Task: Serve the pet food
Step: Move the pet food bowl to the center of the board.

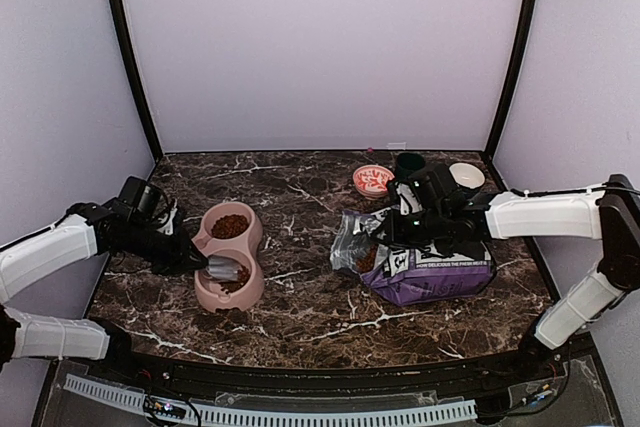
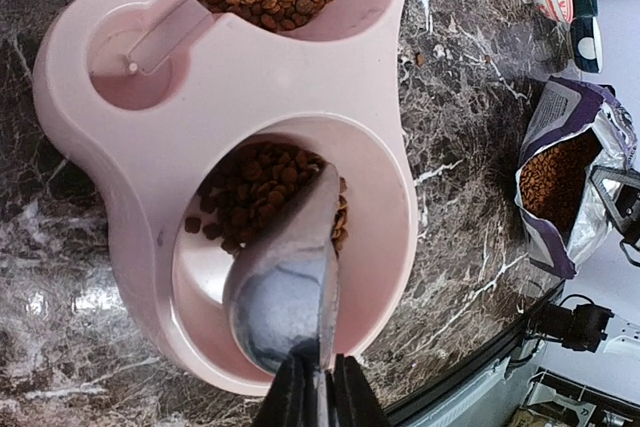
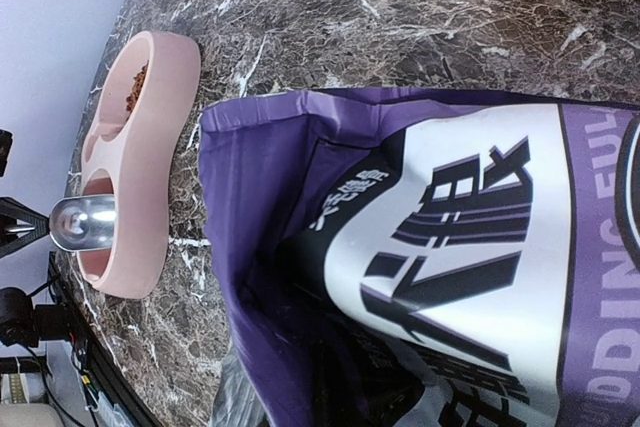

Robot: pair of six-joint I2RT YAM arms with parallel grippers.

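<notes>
A: Over the near cup of the pink double bowl (image 1: pixel 205 297), the left gripper (image 1: pixel 195 259) is pinching the handle of a metal scoop (image 2: pixel 285 287), jaws pressing tight on it. The scoop's hollow is showing bare metal, nothing riding in it.

B: Kibble?

A: Kibble (image 2: pixel 255 192) is sitting in both cups. The far cup is heaped, the near one is holding a thinner patch right under the scoop tip. More is showing inside the mouth of the purple bag (image 1: pixel 430 272).

B: Right side doing what?

A: The right gripper (image 1: pixel 397 225) is resting at the bag mouth, fingers pressing together. Whether bag film is caught between them, I cannot tell; its own camera is showing mostly bag.

B: What is the next move hinging on?

A: I'm guessing another scoop, since the near cup is looking underfilled. Then the bag mouth matters. It's lying to the right of the left gripper, well apart across the marble table (image 1: pixel 300 317), and opening toward the bowl. The bag is lying flat, long axis running left-right, and the scoop's long axis is pointing roughly the same way, so it's lining up for a straight push in. The right arm is sitting nearer the bag, but the left is carrying the scoop.

B: Risk?

A: The mouth sagging shut if the right side isn't propping it.
</notes>
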